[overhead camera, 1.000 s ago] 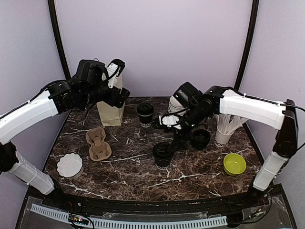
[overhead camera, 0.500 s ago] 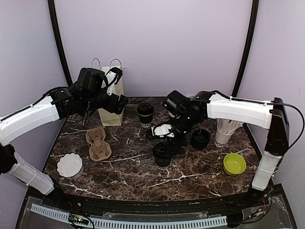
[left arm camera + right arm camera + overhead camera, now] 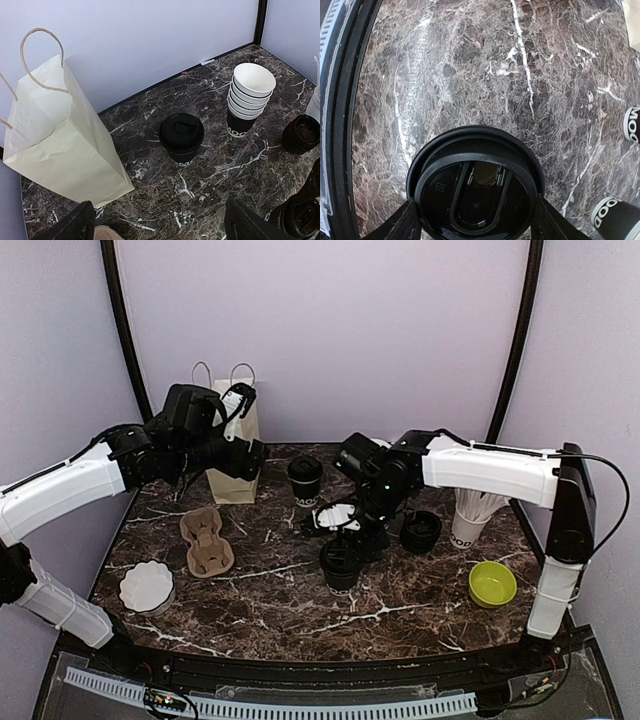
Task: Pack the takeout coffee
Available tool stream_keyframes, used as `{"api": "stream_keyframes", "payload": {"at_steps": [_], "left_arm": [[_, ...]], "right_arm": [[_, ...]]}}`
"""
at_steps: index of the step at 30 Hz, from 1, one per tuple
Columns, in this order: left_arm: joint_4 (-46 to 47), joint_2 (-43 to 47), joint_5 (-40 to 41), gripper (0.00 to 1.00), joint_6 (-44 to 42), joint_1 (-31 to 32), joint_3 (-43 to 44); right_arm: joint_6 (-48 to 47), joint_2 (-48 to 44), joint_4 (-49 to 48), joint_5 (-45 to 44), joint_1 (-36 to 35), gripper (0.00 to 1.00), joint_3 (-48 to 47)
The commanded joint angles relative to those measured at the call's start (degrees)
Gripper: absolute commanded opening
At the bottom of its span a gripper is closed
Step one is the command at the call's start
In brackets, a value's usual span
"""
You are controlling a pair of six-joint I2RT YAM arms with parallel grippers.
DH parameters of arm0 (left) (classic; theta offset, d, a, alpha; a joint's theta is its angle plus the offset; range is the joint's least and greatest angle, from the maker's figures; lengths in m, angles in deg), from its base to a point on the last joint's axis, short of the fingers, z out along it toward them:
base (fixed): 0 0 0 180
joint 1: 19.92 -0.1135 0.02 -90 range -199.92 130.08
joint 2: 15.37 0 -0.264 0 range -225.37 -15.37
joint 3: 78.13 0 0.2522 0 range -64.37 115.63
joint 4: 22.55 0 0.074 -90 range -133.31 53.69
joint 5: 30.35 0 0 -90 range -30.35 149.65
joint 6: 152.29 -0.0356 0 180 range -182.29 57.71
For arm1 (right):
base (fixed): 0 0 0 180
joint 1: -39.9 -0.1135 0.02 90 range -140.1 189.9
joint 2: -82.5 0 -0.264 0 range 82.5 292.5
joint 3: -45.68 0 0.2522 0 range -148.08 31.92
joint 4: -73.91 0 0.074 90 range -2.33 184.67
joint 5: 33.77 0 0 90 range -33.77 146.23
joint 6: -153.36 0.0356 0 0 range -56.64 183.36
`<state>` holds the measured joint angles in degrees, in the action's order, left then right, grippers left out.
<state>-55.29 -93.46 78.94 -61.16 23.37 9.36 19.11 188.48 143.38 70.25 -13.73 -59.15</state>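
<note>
Where right claw (image 3: 479, 222) straddles, lidded cup (image 3: 475, 192) (black lid) centred.

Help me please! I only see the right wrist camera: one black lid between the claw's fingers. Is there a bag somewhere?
Observer: Yes, a paper bag stands upright at the back left of the table.
Operator: Where's the other claw?
Observer: The left claw hangs open next to that bag, holding nothing.
Operator: Is there a tray for cups?
Observer: A brown cardboard cup carrier lies flat left of the middle, with nothing in it.
</note>
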Motion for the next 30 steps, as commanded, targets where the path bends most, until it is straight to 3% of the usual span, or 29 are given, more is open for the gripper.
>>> {"api": "stream_keyframes", "payload": {"at_steps": [1,17,23,28,30], "left_arm": [[0.59,2.45,-0.45,0.92,1.15,-0.22,-1.23],[-2.15,7.82,2.12,0.92,-0.2,-0.39,-2.28],[-2.27,8.79,2.58,0.92,-0.19,-0.4,-2.28],[-2.56,8.82,2.53,0.92,-0.47,-0.41,-2.26],[-2.86,8.75,2.91,0.92,-0.66,-0.45,-1.78]], "right_arm": [[1.94,1.63,1.47,-0.09,-0.35,0.63,-3.49],[11.69,15.14,2.5,-3.75,11.56,0.6,-27.32],[13.68,19.51,2.22,-3.72,12.9,0.61,-31.39],[14.38,21.38,1.6,-3.98,13.33,0.67,-31.92],[14.45,21.74,1.6,-4.38,13.37,0.74,-31.89]]}}
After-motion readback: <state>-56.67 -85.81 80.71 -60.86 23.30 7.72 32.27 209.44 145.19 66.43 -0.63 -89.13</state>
